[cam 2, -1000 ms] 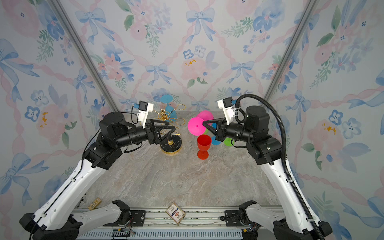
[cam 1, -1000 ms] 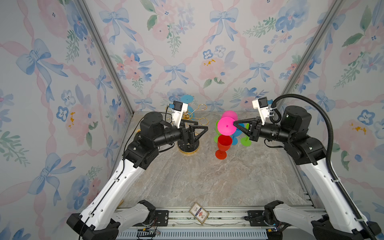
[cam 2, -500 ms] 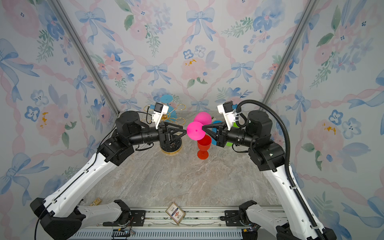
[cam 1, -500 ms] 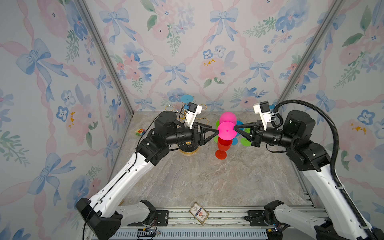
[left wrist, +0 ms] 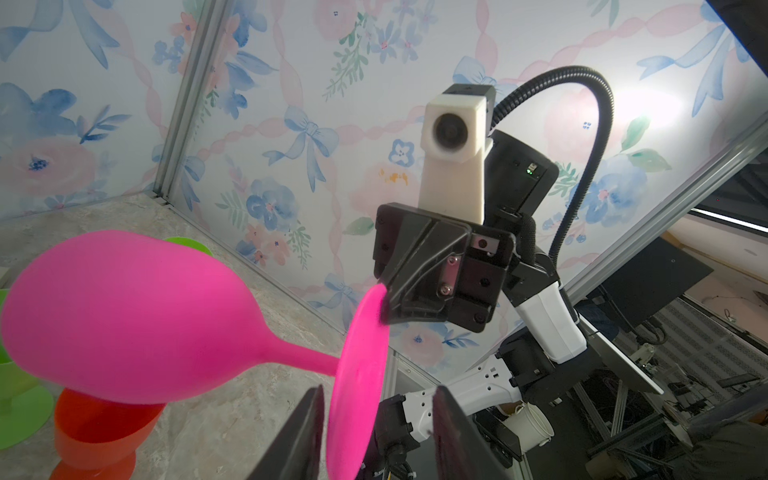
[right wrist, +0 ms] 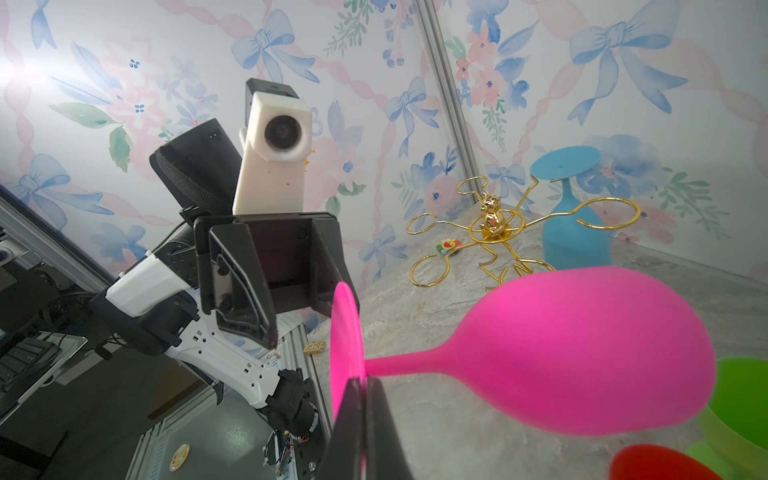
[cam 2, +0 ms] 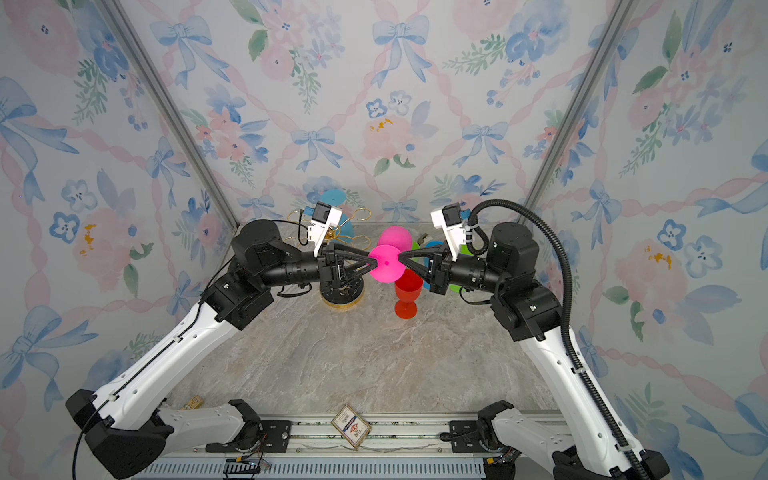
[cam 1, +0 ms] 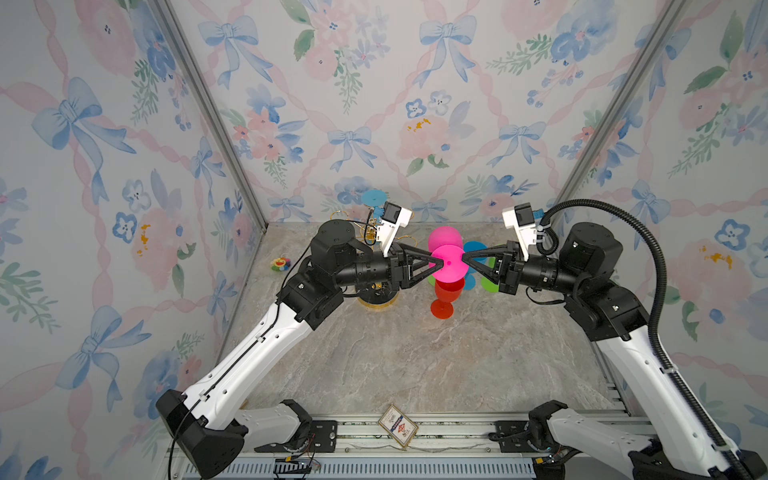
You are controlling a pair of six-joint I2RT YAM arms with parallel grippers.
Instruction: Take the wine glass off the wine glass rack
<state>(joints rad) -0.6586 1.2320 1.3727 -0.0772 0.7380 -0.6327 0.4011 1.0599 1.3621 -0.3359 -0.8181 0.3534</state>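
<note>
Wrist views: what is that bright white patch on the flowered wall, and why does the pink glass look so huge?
Left wrist view: glare washes out the wallpaper, and the pink wine glass looms because it sits close to a wide lens. Right wrist view: the same glare on the wallpaper at the picture's edge. Both top views: even light, no glare.

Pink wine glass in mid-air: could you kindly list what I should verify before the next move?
1. Hold: right gripper shut on the foot rim of the pink wine glass: ok.
2. Placement: left gripper astride the opposite rim: ok.
3. Second grip: left gripper closed on the foot: not ok, a gap shows.
4. Release: pink wine glass clear of the wine glass rack: ok.
5. Clearance: bowl apart from the red glass underneath: ok.
</note>
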